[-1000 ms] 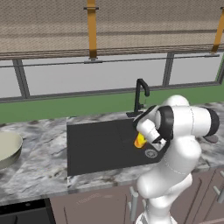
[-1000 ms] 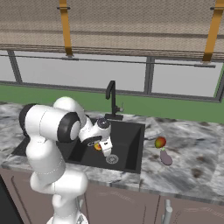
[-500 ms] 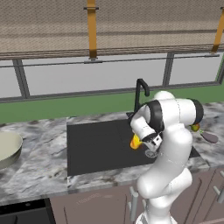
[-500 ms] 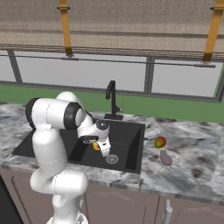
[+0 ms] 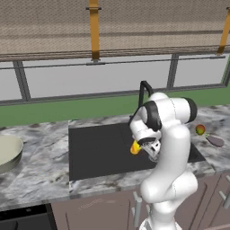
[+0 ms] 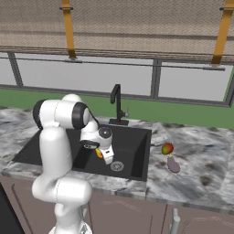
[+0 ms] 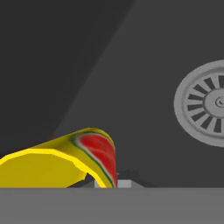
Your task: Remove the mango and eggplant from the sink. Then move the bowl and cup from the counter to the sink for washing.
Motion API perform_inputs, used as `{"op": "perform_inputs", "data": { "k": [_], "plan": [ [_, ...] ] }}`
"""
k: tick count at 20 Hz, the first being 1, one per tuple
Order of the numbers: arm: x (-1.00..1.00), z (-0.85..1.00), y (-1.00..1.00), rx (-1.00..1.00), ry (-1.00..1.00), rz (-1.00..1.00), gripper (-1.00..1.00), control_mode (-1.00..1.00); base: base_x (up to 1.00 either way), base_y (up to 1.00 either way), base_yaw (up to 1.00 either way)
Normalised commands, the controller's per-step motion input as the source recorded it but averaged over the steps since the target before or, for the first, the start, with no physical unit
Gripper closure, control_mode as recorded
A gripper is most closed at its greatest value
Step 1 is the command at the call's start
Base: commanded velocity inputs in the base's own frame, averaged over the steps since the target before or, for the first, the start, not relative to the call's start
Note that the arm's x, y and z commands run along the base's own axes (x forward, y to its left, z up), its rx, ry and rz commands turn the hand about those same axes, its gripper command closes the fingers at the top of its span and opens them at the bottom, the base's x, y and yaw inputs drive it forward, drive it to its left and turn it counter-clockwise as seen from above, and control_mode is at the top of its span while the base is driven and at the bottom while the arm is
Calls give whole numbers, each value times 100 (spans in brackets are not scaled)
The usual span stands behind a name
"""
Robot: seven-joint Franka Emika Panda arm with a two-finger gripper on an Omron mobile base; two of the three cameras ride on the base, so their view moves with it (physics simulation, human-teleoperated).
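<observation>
Over the sink [image 5: 99,152], pincer [image 5: 143,148] clamped shut on the cup [image 5: 134,147] — small, yellow, red-marked, hanging tilted above the dark basin near the round drain [image 6: 117,166]. Mango [image 6: 167,148] and eggplant [image 6: 173,164] already out on the marbled surface [image 6: 201,160] right of the basin, close together. Bowl [image 5: 6,152] waiting on the surface at far left. Judged light, rigid, smooth-walled — likely to slip or tip if pinched loosely; best taken by the rim wall, as gripped now. Bowl wider, thin-lipped: take hold at its edge.
</observation>
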Motion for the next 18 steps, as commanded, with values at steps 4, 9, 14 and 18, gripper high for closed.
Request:
{"op": "perform_inputs", "data": {
  "k": [4,9,14,18],
  "plan": [
    [21,-26,11,0,0,0,100,-100,0,0,0],
    [21,-23,9,0,0,0,100,-100,0,0,0],
    [23,-25,10,0,0,0,100,-100,0,0,0],
    [12,-26,12,0,0,0,100,-100,0,0,0]
  ]
}}
